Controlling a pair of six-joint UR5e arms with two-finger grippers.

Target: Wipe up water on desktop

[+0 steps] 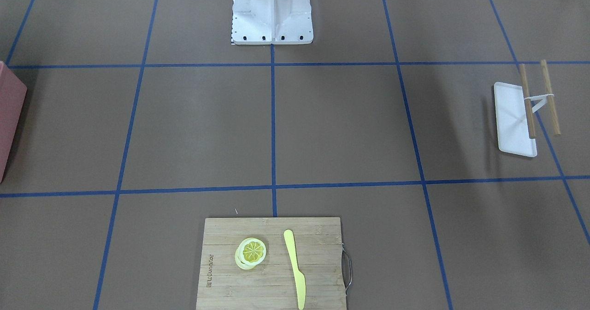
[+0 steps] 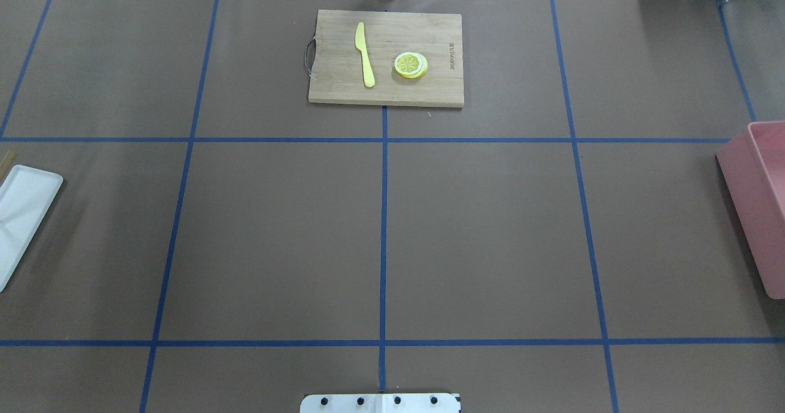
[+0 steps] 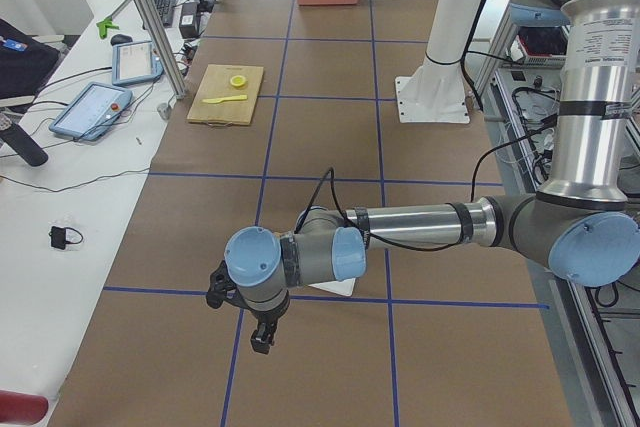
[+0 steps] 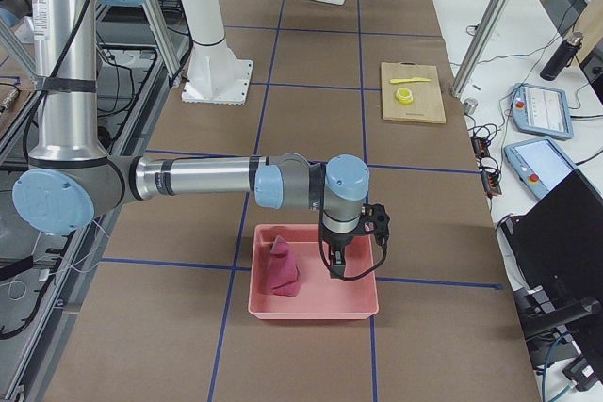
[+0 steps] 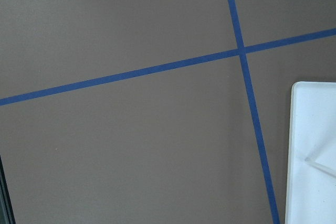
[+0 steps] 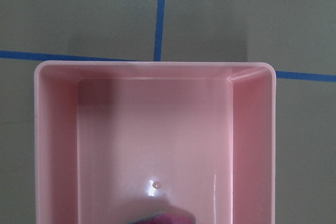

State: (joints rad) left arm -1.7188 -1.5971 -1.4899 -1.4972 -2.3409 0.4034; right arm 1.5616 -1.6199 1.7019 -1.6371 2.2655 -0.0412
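Note:
The desktop [image 2: 490, 235] is a wide brown surface crossed by blue tape lines; I see no water on it. A dark pink cloth [image 4: 283, 268] lies crumpled in a pink tub [image 4: 353, 308]; its edge shows at the bottom of the right wrist view [image 6: 163, 219]. My right gripper [image 4: 336, 268] hangs over the tub beside the cloth; I cannot tell if it is open or shut. My left gripper [image 3: 262, 335] hangs above the desktop near a white tray [image 3: 340, 288]; I cannot tell its state. Neither gripper shows in the wrist views.
A bamboo cutting board [image 1: 322, 254] with a lemon slice [image 1: 251, 251] and a yellow knife [image 1: 295, 268] lies at the table's far edge. The white tray [image 1: 511, 121] holds a rack of two wooden rods [image 1: 549, 96]. The robot's base plate [image 1: 272, 22] is at the table's edge.

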